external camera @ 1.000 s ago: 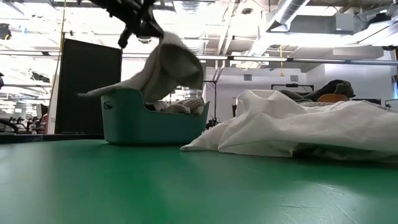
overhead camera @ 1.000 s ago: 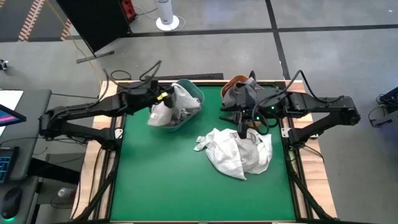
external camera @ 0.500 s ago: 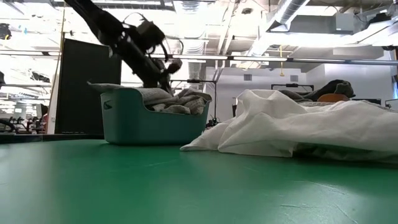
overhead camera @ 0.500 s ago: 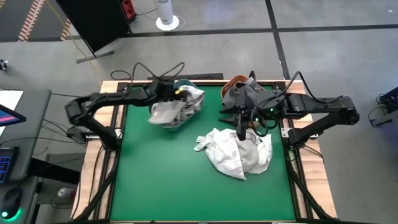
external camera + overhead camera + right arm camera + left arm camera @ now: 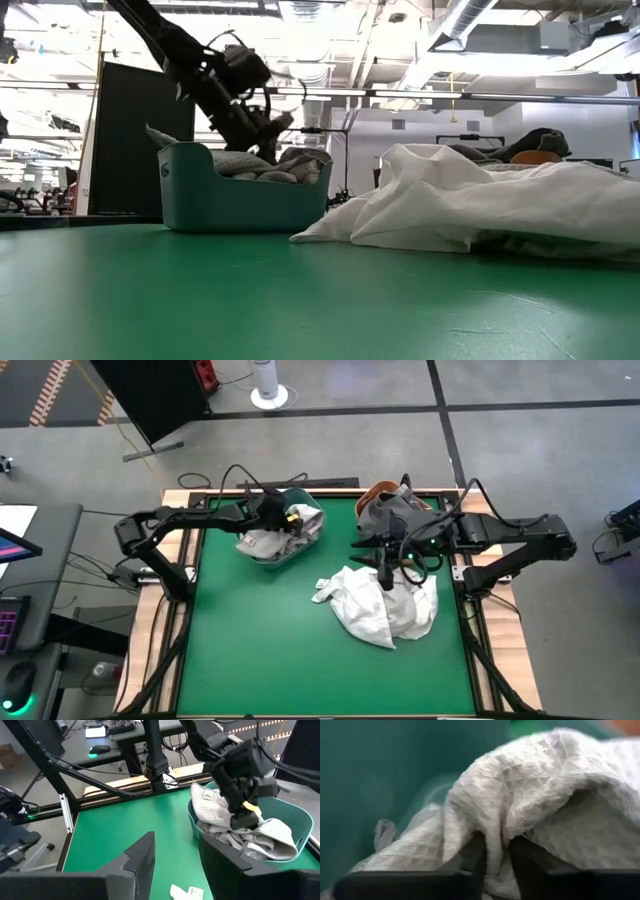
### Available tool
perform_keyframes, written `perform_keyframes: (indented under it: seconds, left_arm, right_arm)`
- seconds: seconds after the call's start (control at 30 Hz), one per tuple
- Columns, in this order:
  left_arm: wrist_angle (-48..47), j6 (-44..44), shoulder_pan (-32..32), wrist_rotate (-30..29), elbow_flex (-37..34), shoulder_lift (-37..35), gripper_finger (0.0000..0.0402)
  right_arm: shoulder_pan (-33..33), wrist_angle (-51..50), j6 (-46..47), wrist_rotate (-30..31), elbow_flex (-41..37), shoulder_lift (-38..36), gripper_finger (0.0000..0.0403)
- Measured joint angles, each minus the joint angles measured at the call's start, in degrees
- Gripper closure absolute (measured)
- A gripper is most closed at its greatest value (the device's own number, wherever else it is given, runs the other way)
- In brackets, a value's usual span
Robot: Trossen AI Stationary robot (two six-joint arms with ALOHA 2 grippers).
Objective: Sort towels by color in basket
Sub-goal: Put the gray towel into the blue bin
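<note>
left end effector [image 5: 283,520] down in the teal basket [image 5: 190,200] — fingers pinched on a light grey towel [image 5: 520,805]; right end effector [image 5: 386,572] hangs spread apart over the white towel heap [image 5: 380,605] on the green worktop [image 5: 260,640].

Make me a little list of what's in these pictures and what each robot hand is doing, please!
Left hand: down in the teal basket, fingers shut on a light grey towel
Right hand: open, above the white towel pile
Teal basket contents: light grey towels heaped inside, one edge draped over the rim
White towel pile: crumpled on the green table, beside the basket
Other towels: a grey heap in an orange-brown basket at the table's far edge
</note>
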Motion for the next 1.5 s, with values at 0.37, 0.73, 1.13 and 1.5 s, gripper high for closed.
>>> perform_keyframes:
  seconds: [0.37, 0.73, 1.13, 1.5]
  left_arm:
    - [4.2, -0.1, -0.1, 0.2, 0.0, -11.9, 0.0164]
    - [-8.1, -16.1, 1.1, 15.0, -1.8, -19.4, 0.0155]
    - [9.8, -29.3, 1.0, 17.8, -10.6, -10.5, 0.0155]
    - [18.5, -31.3, 0.1, 17.7, -10.6, 2.0, 0.0155]
  right_arm:
    - [-0.3, 0.0, -0.7, 0.0, 0.0, 0.0, 0.0223]
    - [-0.3, -0.1, -2.4, 0.0, 0.0, 0.0, 0.0223]
    - [0.3, 0.0, -1.7, 0.0, 0.0, 0.0, 0.0223]
    - [0.6, -0.4, -1.5, 0.0, 0.0, 0.0, 0.0223]
